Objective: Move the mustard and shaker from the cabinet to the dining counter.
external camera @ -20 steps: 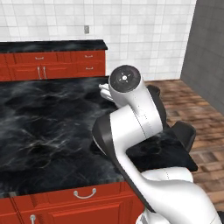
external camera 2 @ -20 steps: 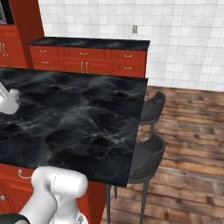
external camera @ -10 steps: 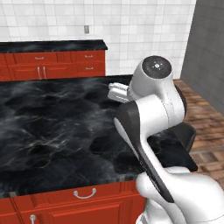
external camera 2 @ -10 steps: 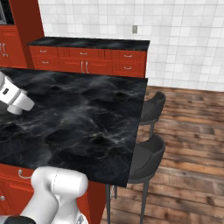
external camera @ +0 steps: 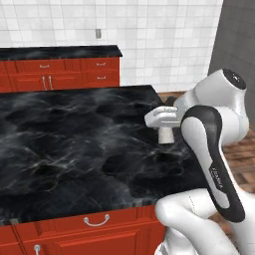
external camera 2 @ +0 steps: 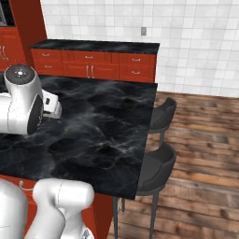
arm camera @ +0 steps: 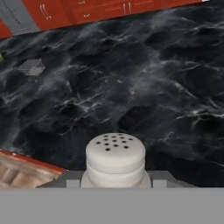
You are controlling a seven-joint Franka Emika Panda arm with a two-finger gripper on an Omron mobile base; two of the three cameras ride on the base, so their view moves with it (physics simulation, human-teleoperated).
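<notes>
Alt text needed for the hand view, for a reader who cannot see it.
A small white shaker with a perforated top sits close up between the gripper fingers, above the dining counter of black, white-veined marble. Red drawers run along the top edge, and a small grey box sits on the marble at the far left.

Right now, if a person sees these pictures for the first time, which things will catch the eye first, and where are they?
First comes the shaker, a pale cylinder with a holed cap, held between the jaws of the gripper above the dining counter. That black, white-veined marble top spreads across the middle, with two dark stools along its side. A small grey translucent box lies farther off on the marble.
</notes>
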